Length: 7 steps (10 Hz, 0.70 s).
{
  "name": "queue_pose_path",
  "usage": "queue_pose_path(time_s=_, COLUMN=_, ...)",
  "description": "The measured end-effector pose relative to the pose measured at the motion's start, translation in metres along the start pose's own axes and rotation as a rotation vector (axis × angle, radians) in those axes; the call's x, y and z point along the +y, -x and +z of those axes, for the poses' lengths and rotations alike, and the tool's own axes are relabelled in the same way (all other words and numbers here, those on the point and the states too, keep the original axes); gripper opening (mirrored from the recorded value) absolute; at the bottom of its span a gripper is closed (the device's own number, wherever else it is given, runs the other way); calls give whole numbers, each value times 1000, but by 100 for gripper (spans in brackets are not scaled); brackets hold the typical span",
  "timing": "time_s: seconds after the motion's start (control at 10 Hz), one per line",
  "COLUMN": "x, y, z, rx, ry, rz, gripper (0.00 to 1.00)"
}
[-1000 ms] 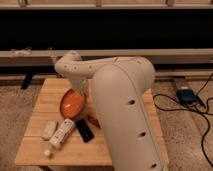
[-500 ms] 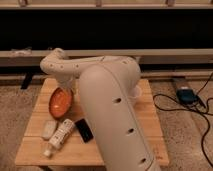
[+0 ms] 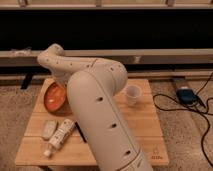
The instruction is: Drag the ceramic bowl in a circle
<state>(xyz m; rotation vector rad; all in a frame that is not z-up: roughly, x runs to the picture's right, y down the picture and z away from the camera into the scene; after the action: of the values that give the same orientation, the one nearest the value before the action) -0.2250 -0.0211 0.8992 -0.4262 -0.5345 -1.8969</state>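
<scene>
- Gripper [image 3: 64, 86]: hidden behind the arm's own bulk, down at the right edge of the ceramic bowl. Jaws fully closed, pinching the rim.
- Ceramic bowl [image 3: 53, 96]: one. Orange inside, darker rim, held up over the left rear of the wooden table [image 3: 145, 130], tipped slightly toward the camera.
- Step in hand, as judged: mid-air, bowl being carried round its circle. Keep the bowl lifted off the wood, hold a steady grip on its rim, and trace a smooth, even curve; a jerk could tip the bowl or break the hold.
- Margin: the bowl is near the table's left edge, so steer the arc inward rather than outward.
- Cup [image 3: 132, 93]: one, small and translucent white, well apart at the right rear.
- White bottle [image 3: 61, 137]: one, lying on its side, front left, in front of the bowl. Keep the circle short of it.
- Small pale packet [image 3: 49, 129]: one, beside the bottle.
- Dark flat object [image 3: 80, 133]: one, partly hidden by the arm.
</scene>
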Motion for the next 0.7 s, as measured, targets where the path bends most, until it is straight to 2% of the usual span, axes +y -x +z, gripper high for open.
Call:
queue_pose_path(time_s=0.2, x=24, y=-18, z=9, rx=-12, ry=6, rz=50, gripper=0)
queue_pose_path(time_s=0.4, x=62, y=-29, z=23, rx=-44, ry=11, rz=144, gripper=0)
queue_pose_path(time_s=0.7, x=103, y=-16, z=40, rx=-91, ry=17, rz=249, gripper=0)
